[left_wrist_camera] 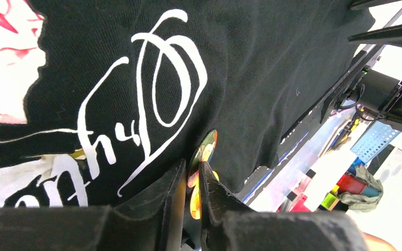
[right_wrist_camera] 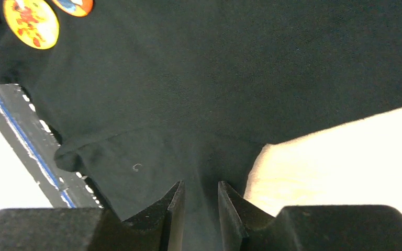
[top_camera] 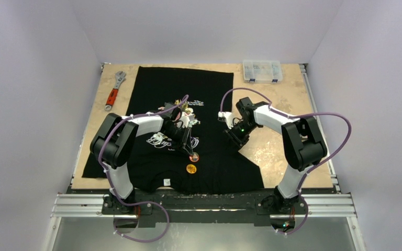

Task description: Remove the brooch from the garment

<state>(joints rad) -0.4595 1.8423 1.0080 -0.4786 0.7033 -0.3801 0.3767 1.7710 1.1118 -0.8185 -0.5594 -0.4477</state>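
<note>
The garment [top_camera: 157, 89], a black T-shirt with white lettering, lies flat on the table. A round orange-red brooch [top_camera: 194, 156] sits near the shirt's lower middle. My left gripper [top_camera: 192, 152] is shut on it. In the left wrist view the brooch [left_wrist_camera: 205, 149] stands edge-on between the fingers [left_wrist_camera: 172, 188] of the gripper [left_wrist_camera: 191, 170]. A second, yellow brooch [top_camera: 191, 169] lies just below on the shirt and also shows in the right wrist view [right_wrist_camera: 31, 23]. My right gripper [top_camera: 235, 137] is down on the shirt's right edge, its jaws [right_wrist_camera: 200, 196] narrow with a fold of black cloth [right_wrist_camera: 199, 130] between them.
A red-handled wrench [top_camera: 113, 91] lies at the back left of the plywood table [top_camera: 282, 151]. A clear plastic parts box [top_camera: 262, 70] stands at the back right. A metal rail [top_camera: 204, 204] runs along the front edge by the arm bases.
</note>
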